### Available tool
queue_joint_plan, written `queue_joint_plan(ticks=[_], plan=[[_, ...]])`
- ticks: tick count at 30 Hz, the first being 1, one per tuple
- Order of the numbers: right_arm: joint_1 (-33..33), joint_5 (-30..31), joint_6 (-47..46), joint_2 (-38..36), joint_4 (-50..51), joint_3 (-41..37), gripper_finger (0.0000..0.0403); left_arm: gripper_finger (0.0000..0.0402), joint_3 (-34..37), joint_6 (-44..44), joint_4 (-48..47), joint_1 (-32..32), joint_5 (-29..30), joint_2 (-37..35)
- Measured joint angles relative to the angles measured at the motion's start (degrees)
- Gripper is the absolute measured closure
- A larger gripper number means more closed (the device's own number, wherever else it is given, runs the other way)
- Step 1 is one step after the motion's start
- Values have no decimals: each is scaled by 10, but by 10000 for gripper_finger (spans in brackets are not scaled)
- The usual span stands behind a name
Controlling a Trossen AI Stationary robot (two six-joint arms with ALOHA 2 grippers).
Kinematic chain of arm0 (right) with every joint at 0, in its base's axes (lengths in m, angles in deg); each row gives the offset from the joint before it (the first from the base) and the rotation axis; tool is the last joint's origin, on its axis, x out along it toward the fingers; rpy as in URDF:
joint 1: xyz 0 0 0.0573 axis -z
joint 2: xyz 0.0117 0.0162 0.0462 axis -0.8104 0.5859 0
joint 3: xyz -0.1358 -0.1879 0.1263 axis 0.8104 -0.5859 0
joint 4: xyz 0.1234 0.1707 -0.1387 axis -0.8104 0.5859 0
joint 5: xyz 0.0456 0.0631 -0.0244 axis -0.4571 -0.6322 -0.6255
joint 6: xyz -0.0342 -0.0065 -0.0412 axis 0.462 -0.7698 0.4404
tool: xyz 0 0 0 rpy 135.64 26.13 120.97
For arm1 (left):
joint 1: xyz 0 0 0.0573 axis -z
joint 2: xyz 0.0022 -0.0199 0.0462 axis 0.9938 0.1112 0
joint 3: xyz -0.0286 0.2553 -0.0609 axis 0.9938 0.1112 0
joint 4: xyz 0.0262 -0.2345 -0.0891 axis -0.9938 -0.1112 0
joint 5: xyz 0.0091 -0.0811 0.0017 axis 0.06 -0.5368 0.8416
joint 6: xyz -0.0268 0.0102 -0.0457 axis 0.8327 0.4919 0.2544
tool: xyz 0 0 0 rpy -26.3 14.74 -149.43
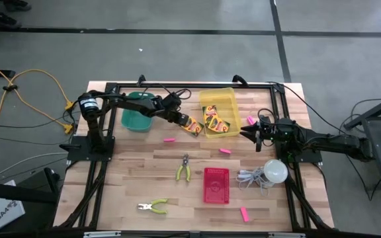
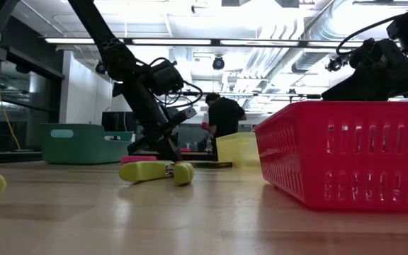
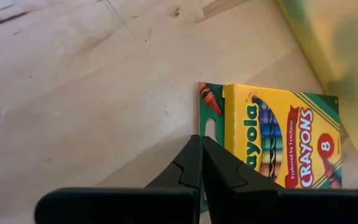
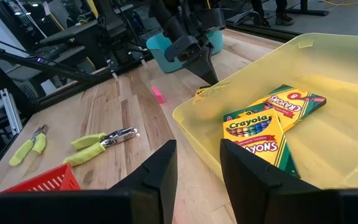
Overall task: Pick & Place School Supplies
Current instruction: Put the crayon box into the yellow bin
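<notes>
A yellow-and-green crayon box (image 1: 192,125) lies on the wood just left of the yellow bin (image 1: 227,98). My left gripper (image 1: 181,119) is shut on its near end. Two more crayon boxes (image 4: 253,130) (image 4: 289,101) lie flat inside the bin. Pink erasers lie loose on the table (image 1: 169,140) (image 1: 225,151) (image 1: 244,213). My right gripper (image 1: 251,131) hangs open right of the bin, touching nothing; its fingers (image 4: 197,174) frame the bin's wall. My left gripper pinches the crayon box's green hang-tab end (image 3: 208,132) between its two shut fingertips (image 3: 191,163). The fingers slant down from the table's left and lie along the box. The printed face is up. The box is not clear of the table.
A teal bin (image 1: 136,112) stands behind the left arm. Two yellow-handled pliers (image 1: 184,170) (image 1: 153,207) and a red basket (image 1: 216,185) lie toward the near edge. A white bulb with coiled cord (image 1: 274,172) sits at the right. A person (image 2: 225,117) stands in the room beyond.
</notes>
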Motion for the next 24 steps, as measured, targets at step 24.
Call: queue_joint_plan(ticks=[24], plan=[[0,0,0,0,0,0,292,401,2,-24,-12,-8,4,-50]])
